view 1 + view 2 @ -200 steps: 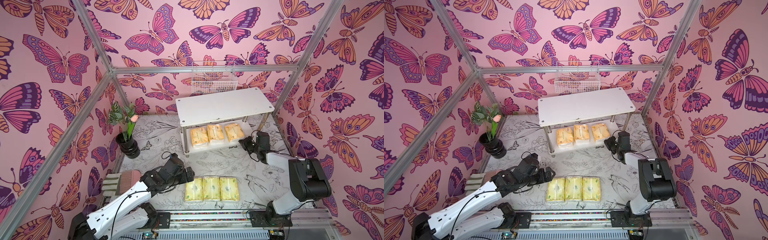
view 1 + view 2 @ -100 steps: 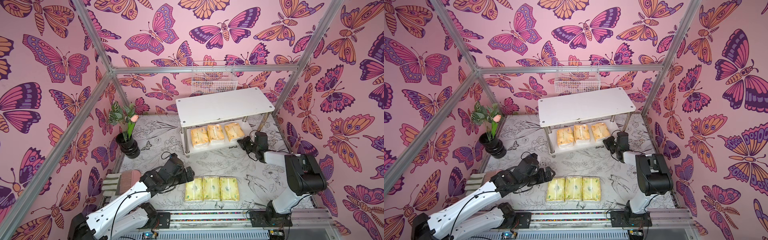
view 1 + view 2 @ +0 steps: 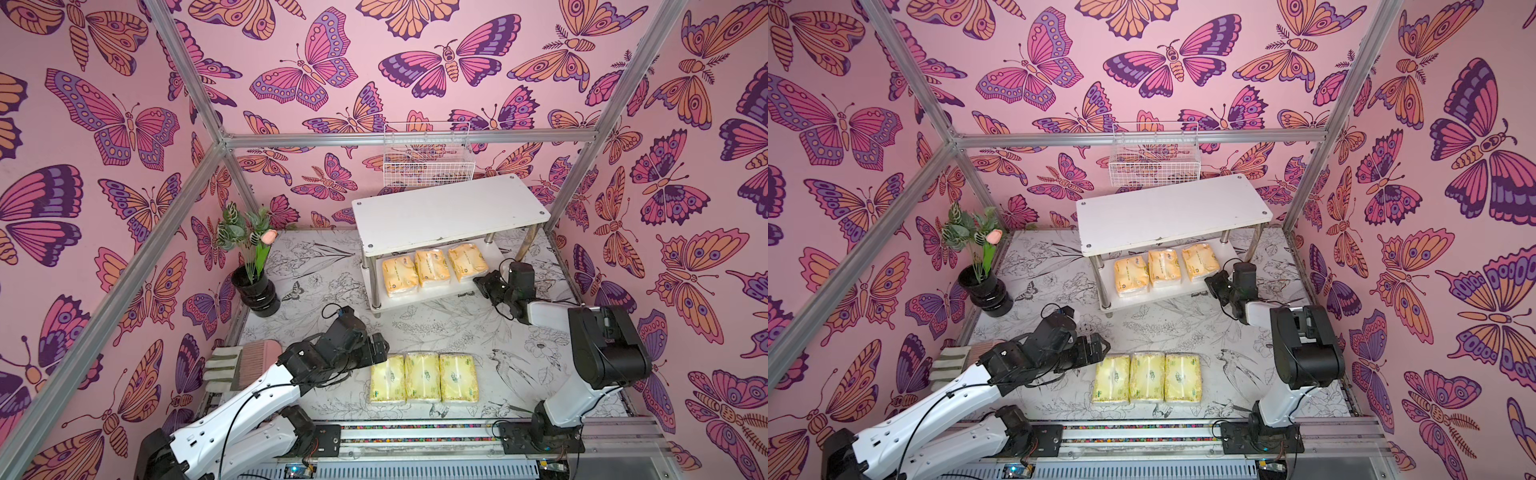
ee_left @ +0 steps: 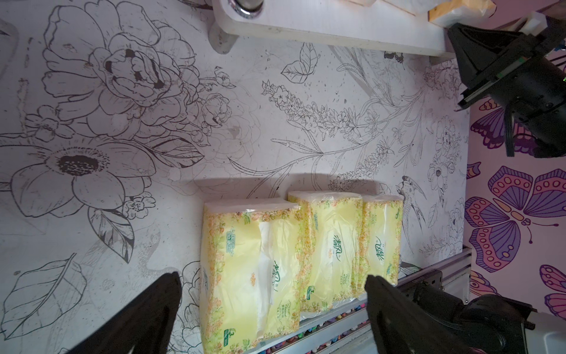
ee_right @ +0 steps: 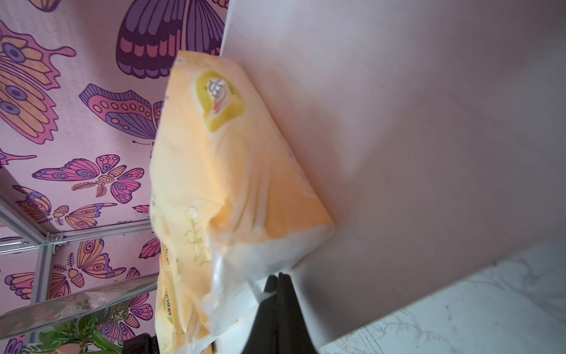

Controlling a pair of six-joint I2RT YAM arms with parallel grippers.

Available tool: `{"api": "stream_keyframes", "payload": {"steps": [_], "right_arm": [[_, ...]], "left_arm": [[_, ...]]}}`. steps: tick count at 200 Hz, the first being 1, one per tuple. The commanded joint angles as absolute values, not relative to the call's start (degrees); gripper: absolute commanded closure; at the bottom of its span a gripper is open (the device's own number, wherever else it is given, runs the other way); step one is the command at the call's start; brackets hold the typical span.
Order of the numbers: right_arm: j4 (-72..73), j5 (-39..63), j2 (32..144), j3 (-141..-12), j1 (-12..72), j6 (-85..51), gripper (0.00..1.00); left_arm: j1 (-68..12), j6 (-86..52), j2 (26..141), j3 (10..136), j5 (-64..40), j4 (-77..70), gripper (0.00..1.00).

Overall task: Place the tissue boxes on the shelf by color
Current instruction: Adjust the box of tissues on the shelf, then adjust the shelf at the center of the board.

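Observation:
The shelf (image 3: 449, 212) stands at the back of the table. Three orange-yellow tissue boxes (image 3: 432, 268) lie side by side on its lower board. Three pale yellow-green tissue boxes (image 3: 422, 376) lie in a row near the front edge. My left gripper (image 3: 380, 347) hangs open just left of that row; in the left wrist view its gripper (image 4: 274, 285) has the nearest pale box (image 4: 251, 269) between its spread fingers, untouched. My right gripper (image 3: 480, 282) is shut with nothing in it. Its tips (image 5: 280, 275) rest against the plastic end of the rightmost orange box (image 5: 232, 171).
A black vase with a plant (image 3: 255, 291) stands at the back left. A white wire basket (image 3: 428, 160) hangs on the wall behind the shelf. A pink brush and gloves (image 3: 245, 361) lie at the front left. Aluminium posts frame the cell, with a rail (image 3: 415, 432) in front.
My right gripper has edged slightly left toward the shelf's right end, and its arm has shifted. The left arm and the pale tissue boxes have stayed put, but the orange ones have shifted slightly.

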State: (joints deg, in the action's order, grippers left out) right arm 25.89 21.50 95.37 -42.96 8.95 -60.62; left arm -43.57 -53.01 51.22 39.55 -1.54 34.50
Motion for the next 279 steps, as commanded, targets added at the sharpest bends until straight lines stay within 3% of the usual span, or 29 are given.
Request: {"api": "stream_keyframes", "payload": {"steps": [1, 58, 92, 165, 279], "right_arm": [[24.7, 21.7, 86.5, -41.3, 11.0, -59.8, 0.96], [10.8, 19.6, 64.4, -32.7, 14.9, -57.3, 0.50], [1.4, 18.7, 51.5, -28.4, 16.5, -55.5, 0.35], [-8.1, 20.5, 36.7, -22.9, 19.4, -55.4, 0.32], [-10.5, 19.9, 34.8, -22.3, 23.6, -55.2, 0.32]], "left_arm": [[-43.9, -52.3, 52.6, 40.1, 0.9, 33.9, 0.00], [-43.3, -51.5, 61.3, 43.5, 5.9, 23.0, 0.01], [-41.8, -51.9, 66.5, 45.1, 8.0, 14.5, 0.00], [-33.3, -51.5, 69.2, 45.8, 7.8, 7.7, 0.00], [-25.0, -45.8, 74.9, 51.3, 3.9, 6.7, 0.00]]}}
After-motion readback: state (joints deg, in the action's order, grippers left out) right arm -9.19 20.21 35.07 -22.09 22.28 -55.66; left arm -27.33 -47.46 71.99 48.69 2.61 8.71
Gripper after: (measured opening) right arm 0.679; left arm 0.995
